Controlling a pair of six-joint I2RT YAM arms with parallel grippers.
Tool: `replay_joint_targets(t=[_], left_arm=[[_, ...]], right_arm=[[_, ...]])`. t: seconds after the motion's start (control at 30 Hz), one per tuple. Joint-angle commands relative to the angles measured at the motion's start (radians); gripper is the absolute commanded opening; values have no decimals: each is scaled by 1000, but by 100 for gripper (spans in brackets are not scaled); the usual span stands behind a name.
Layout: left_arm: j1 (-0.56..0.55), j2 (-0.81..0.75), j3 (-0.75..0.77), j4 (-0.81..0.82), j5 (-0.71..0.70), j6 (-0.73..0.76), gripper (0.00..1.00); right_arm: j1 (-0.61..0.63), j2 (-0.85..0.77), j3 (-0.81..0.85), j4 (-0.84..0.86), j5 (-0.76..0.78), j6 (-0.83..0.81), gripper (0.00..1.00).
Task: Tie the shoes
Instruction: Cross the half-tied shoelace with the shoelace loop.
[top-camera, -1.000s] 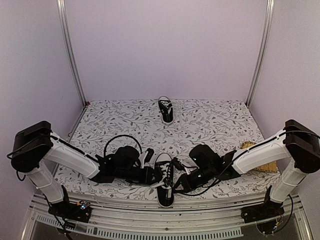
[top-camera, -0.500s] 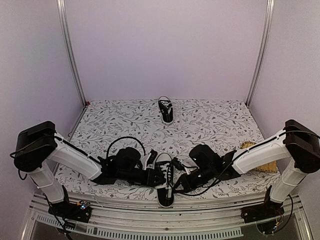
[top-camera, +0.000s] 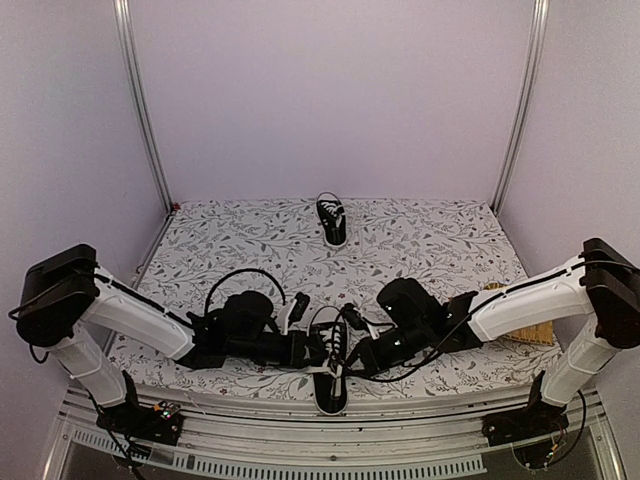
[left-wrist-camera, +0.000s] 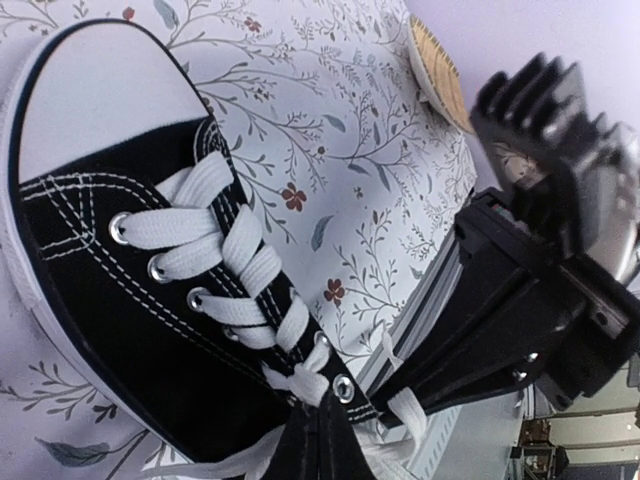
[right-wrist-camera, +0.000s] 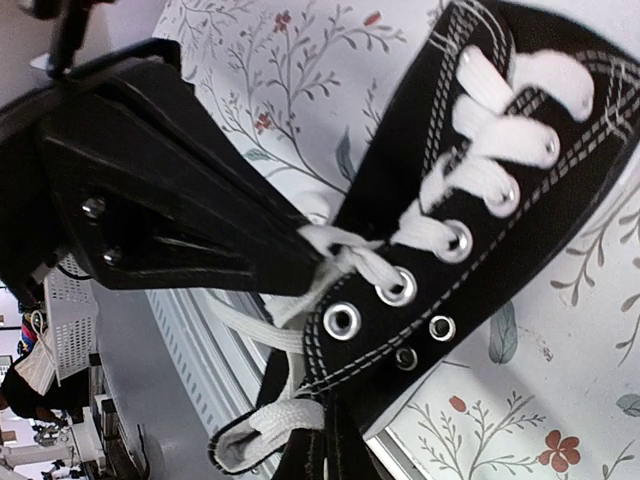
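Moved: the left gripper (top-camera: 310, 351) has closed up at the throat of the near shoe (top-camera: 331, 385), and the right gripper (top-camera: 353, 352) has edged in toward it.
Near shoe: sits at the near edge of the table (top-camera: 430, 250), its long axis running near to far, toe cap away from the arm bases.
Key relation: the shoe lies between the two grippers, one on each flank at the top eyelets, and neither is clearly nearer.
Left jaws: fully closed, pinching a strand of the laces (left-wrist-camera: 235, 270) by the top eyelets.
Right jaws: fully closed; a loose lace end loops at their tips, probably held, though the view there is blurred.
Far shoe (top-camera: 331, 221): well apart, at the back centre.
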Motion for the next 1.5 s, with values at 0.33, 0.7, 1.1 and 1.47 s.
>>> replay_joint_targets(t=[0.33, 0.7, 1.1, 1.47], left_arm=[[50, -75, -2, -98, -28, 56, 0], [78, -86, 42, -184, -21, 107, 0], [115, -144, 62, -264, -24, 141, 0], [118, -152, 68, -259, 36, 138, 0]], right_arm=[[9, 23, 166, -161, 109, -76, 2], [7, 142, 296, -203, 138, -100, 2], [13, 175, 322, -214, 108, -132, 2], [20, 185, 319, -154, 82, -125, 2]])
